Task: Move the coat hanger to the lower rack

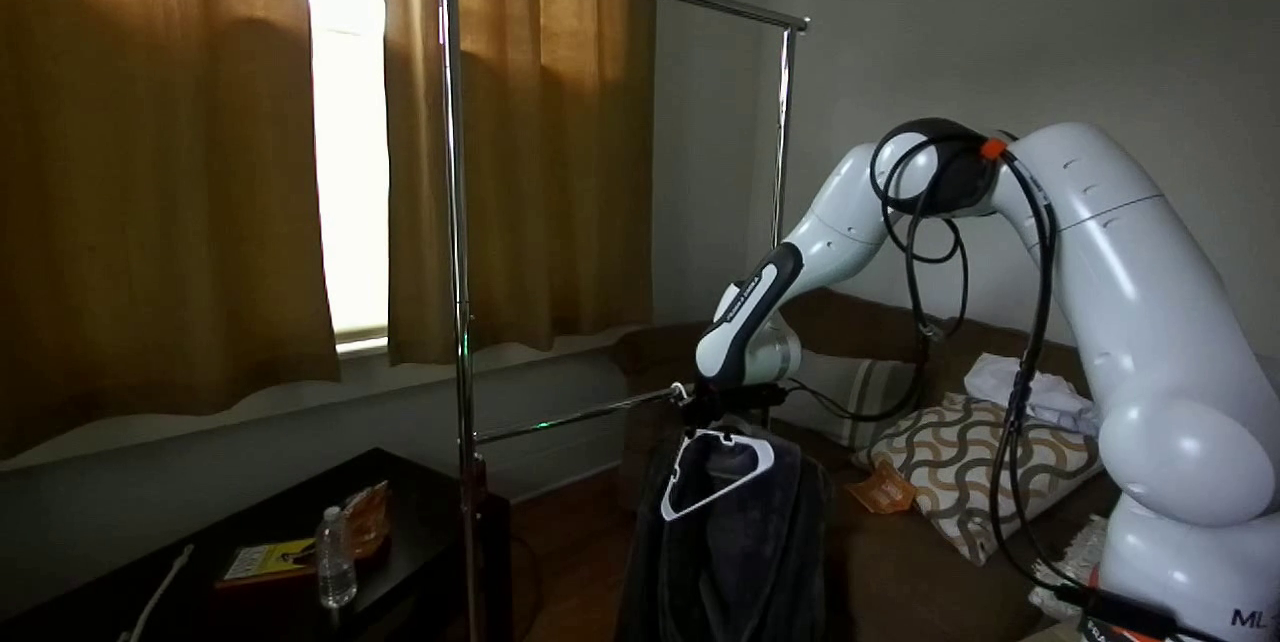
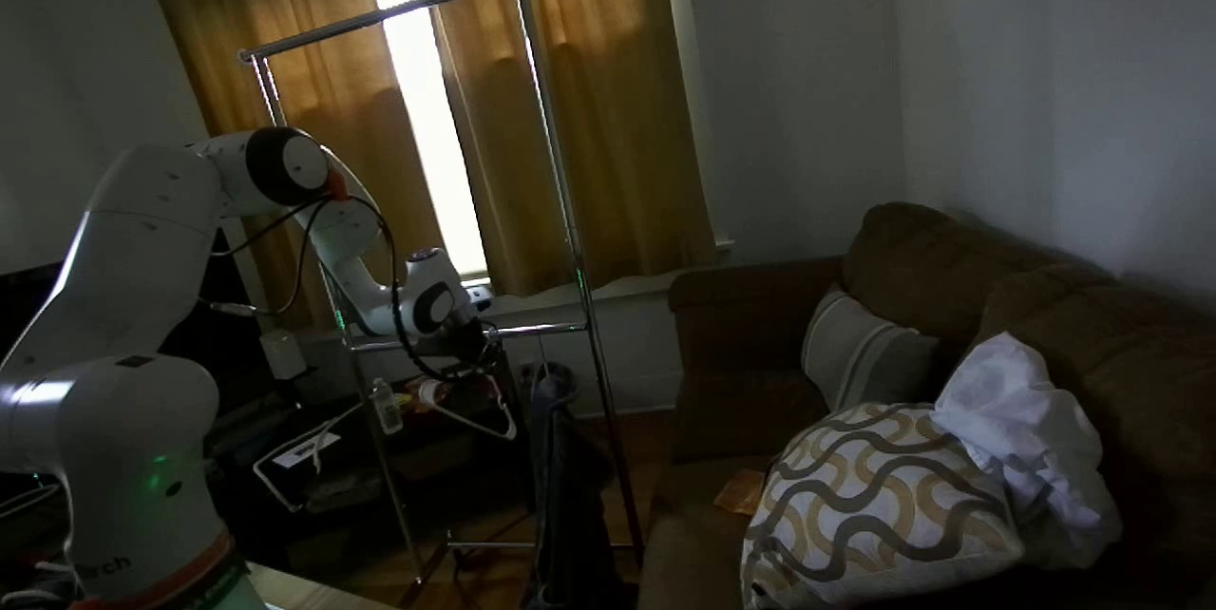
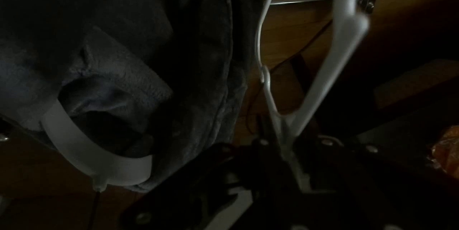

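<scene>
A dark jacket (image 1: pixel 745 572) hangs just beside the white coat hanger (image 1: pixel 718 495), behind it in an exterior view and filling much of the left of the wrist view, where the jacket's own broad pale hanger (image 3: pixel 96 165) shows at the collar; whether the jacket and the coat hanger touch cannot be told. The chrome clothes stand (image 1: pixel 455 172) frames the spot, with ochre curtains (image 1: pixel 540 172) beyond it. A black table (image 1: pixel 425 497) near the stand carries a plastic bottle (image 1: pixel 335 562), a yellow book (image 1: pixel 268 559) and an orange bag (image 1: pixel 368 522). A brown sofa (image 2: pixel 950 239) holds a striped cushion (image 2: pixel 860 353), a patterned cushion (image 2: pixel 864 515) and a white cloth (image 2: pixel 1026 439). The coat hanger is in the gripper (image 3: pixel 288 147) at the lower rack (image 1: pixel 570 418). Its hook (image 1: pixel 683 390) points up and shows right at the lower rack in both exterior views; whether any weight rests there cannot be told. The open triangle hangs below, its long bottom edge slanting in both exterior views, at an angle to the lower rack. The fingers are opening around the coat hanger at its neck, just under the hook. The arm (image 1: pixel 1150 272) rises from its base, arches over at the elbow, slopes down along the forearm and bends at the wrist, with the gripper at about the height of the lower rack.
</scene>
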`<state>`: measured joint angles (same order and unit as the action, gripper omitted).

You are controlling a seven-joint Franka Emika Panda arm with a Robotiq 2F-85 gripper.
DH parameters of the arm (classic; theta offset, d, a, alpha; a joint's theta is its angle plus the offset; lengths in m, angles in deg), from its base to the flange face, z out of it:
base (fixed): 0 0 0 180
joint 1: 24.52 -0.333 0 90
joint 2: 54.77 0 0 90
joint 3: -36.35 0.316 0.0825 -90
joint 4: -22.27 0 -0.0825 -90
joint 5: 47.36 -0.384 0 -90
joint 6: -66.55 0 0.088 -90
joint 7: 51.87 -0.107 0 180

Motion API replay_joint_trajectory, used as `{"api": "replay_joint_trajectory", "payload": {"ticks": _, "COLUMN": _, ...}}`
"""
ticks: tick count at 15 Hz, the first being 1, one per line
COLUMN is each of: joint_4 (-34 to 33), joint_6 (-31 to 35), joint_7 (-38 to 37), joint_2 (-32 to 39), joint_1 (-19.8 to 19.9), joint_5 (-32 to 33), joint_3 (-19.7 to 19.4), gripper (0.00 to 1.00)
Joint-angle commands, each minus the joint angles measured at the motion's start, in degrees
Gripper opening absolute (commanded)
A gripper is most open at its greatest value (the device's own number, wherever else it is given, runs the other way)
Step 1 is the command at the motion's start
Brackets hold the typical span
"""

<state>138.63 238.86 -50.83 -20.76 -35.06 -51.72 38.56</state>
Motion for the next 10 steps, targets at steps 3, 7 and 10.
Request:
{"api": "replay_joint_trajectory", "payload": {"ticks": 3, "joint_4": -0.51, "joint_6": 0.44, "joint_7": -2.04, "joint_2": 0.34, "joint_1": 0.33, "joint_5": 1.12, "joint_3": 0.52, "gripper": 0.69}}
{"api": "replay_joint_trajectory", "payload": {"ticks": 7, "joint_4": -0.12, "joint_6": -0.69, "joint_7": -3.13, "joint_2": -1.14, "joint_1": 0.87, "joint_5": 0.22, "joint_3": 1.53, "gripper": 0.98}}
{"api": "replay_joint_trajectory", "payload": {"ticks": 10, "joint_4": 1.19, "joint_6": -2.82, "joint_7": -4.92, "joint_2": -3.75, "joint_1": 1.37, "joint_5": -0.89, "joint_3": 2.53, "gripper": 1.00}}
